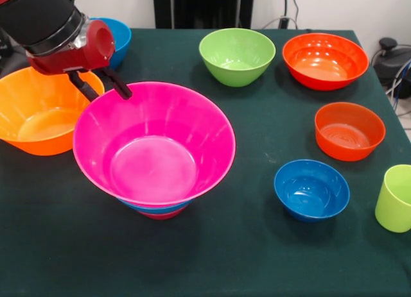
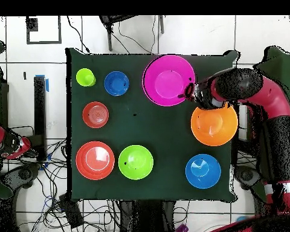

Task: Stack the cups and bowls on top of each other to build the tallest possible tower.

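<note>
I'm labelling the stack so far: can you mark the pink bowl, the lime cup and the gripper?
pink bowl [image 1: 153,165]: front view, on its inner bottom.
lime cup [image 1: 396,199]: front view, on its outer wall.
gripper [image 1: 108,86]: front view, between its two black fingertips at the pink bowl's rim.

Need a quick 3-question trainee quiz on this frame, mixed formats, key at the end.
1. True or false: the lime cup already sits on the tower.
2. Multiple choice: the gripper is at the rim of which bowl? A) green bowl B) large pink bowl C) small blue bowl
3. Fill in: directly under the large pink bowl, the rim of a ___ bowl shows.

Key:
1. False: the lime cup stands alone on the table, near the small blue bowl.
2. B: the fingers straddle the pink rim on the side toward the large orange bowl.
3. Blue, with a crimson piece below it.
</note>
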Motion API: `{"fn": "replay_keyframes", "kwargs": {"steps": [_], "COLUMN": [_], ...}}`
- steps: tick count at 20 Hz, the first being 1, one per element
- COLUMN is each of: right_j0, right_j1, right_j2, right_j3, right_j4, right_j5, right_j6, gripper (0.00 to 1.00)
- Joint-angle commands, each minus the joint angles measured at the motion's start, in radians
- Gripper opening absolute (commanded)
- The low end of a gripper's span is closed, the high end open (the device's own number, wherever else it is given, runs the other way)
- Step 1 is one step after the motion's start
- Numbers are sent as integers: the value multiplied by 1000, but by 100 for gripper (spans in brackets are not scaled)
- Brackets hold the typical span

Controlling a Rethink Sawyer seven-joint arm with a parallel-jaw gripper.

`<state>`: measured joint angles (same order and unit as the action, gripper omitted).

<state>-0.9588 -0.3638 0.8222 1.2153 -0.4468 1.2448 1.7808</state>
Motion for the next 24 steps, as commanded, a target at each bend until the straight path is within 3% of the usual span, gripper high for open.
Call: {"fn": "replay_keyframes", "kwargs": {"steps": [1, 12, 19, 24], "right_j0": [-12, -13, 18, 25], "right_j1": [-45, -131, -191, -249], "right_j2": [-12, -18, -43, -28], "right_j3": [14, 33, 154, 218], "right_j4": [5, 19, 120, 189], "right_j5": [68, 168, 271, 226], "right_j6": [-228, -218, -53, 9], "gripper": [100, 100, 100, 100]}}
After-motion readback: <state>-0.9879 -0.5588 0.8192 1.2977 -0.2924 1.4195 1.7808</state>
